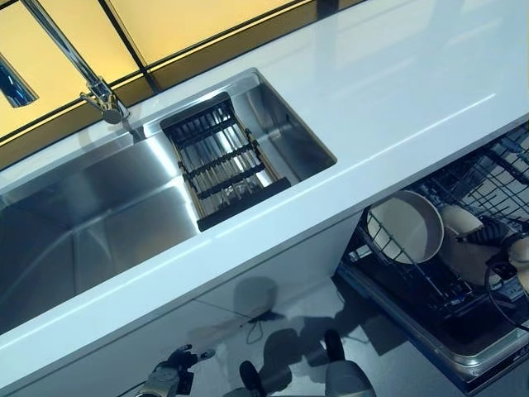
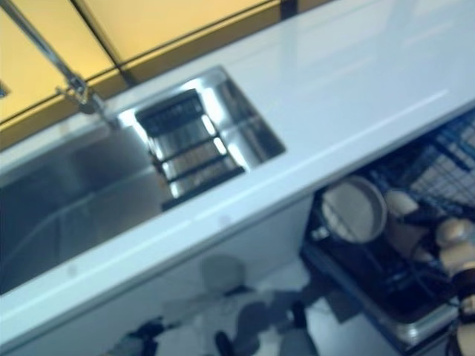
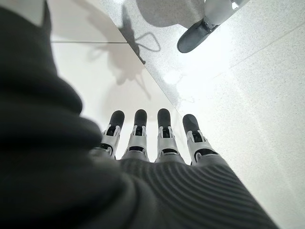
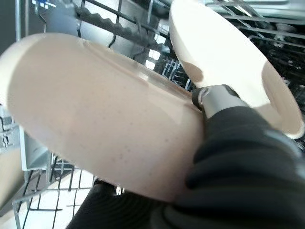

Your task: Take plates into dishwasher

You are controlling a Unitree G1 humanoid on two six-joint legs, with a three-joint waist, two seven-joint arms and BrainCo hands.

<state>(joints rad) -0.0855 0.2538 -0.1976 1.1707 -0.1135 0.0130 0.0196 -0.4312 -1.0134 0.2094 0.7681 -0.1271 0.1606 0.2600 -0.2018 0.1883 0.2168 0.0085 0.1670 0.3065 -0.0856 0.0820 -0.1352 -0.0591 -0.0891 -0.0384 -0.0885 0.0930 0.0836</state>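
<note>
The open dishwasher's lower rack (image 1: 395,269) is at the lower right. A cream plate (image 1: 407,225) stands on edge in it. Just right of it a second beige plate (image 1: 463,248) tilts among the wires, and my right hand (image 1: 493,232) is shut on its rim. Up close this held plate (image 4: 105,124) fills the right wrist view with the thumb (image 4: 215,97) pressed on it, and the standing plate (image 4: 224,57) is behind. My left hand (image 1: 169,376) hangs low by the cabinet front, its fingers (image 3: 164,136) straight and holding nothing.
A white counter (image 1: 397,91) runs across, with a steel sink (image 1: 83,223) holding a dark slatted drainer (image 1: 219,157) under a faucet (image 1: 99,95). The dishwasher's upper wire rack (image 1: 496,178) juts out below the counter edge. White cabinet fronts (image 1: 273,273) are below the sink.
</note>
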